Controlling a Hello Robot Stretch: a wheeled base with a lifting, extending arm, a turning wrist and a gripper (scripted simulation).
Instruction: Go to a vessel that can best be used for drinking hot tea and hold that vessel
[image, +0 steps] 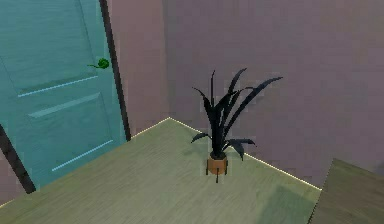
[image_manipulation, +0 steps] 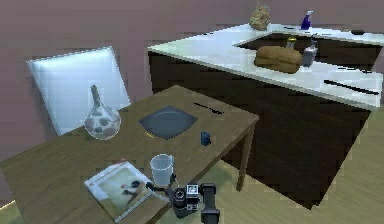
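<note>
My tool (image_manipulation: 157, 186) is sitting at the white mug (image_manipulation: 162, 167) on the wooden table; I cannot tell whether it is holding anything.

You have soft, even light in both views; in the forward view the purple wall (image: 300, 70) is dim and flat, the teal door (image: 60, 90) a little brighter, and the plant (image: 222, 110) reads almost black against the wall; the door's frame (image: 118, 75) leans, which is only the lens; in the arm side view the white top of the far bench (image_manipulation: 215, 55) is the brightest surface, its dark front sits in shade, and the wooden bench (image_manipulation: 70, 160) is evenly lit.
</note>
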